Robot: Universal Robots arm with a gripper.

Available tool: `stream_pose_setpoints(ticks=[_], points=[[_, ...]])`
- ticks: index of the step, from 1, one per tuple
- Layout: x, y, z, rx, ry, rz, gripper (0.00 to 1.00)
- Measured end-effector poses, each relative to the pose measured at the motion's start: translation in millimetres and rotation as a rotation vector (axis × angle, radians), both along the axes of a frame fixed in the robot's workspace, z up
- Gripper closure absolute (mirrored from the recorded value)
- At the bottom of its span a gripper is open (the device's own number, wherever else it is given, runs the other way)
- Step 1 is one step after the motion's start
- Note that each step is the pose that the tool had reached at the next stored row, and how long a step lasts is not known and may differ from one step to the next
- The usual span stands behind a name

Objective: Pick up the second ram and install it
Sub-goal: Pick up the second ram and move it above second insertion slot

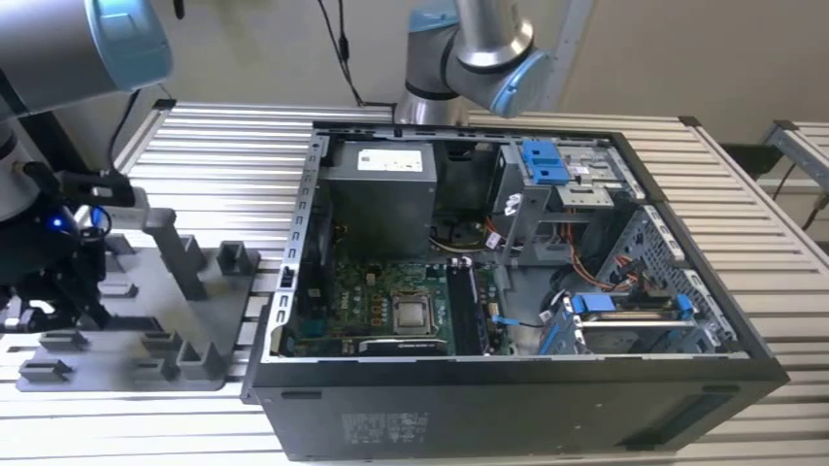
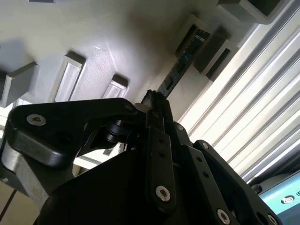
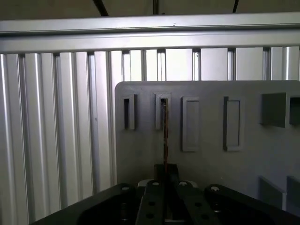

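I read the second ram stick (image 3: 165,136) on edge, far end just above a slot of the grey holder tray (image 3: 140,150), near end pinched by the closed claw (image 3: 165,174), tray on the slatted desk (image 3: 56,140) beside the open computer case (image 1: 518,408).

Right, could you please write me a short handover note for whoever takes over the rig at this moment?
Pincer: looks shut on the second ram's near end, in both wrist views.
Second ram: edge-up over the grey holder tray, far end at one of its slots; lifted, not seated.
Done: the grasp, it seems.
Left: the ram is not yet on the motherboard in the open computer case beside the tray.
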State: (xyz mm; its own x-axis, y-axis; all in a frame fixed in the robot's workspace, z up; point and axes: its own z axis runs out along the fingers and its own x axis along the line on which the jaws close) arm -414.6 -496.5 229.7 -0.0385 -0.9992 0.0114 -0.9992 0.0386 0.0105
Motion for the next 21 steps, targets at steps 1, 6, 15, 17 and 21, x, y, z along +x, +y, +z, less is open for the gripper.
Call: stream_pose_setpoints(ticks=[1,6,15,17,21], points=[[0.0,0.0,1.6,0.0,0.0,0.0,0.86],[0.0,0.0,10.5,-0.0001,0.0001,0.0,0.86],[0.0,0.0,28.5,0.0,0.0,0.0,0.86],[0.0,0.0,32.5,0.0,-0.0001,0.0,0.86],[0.0,0.0,40.8,-0.0001,0.0001,0.0,0.86]])
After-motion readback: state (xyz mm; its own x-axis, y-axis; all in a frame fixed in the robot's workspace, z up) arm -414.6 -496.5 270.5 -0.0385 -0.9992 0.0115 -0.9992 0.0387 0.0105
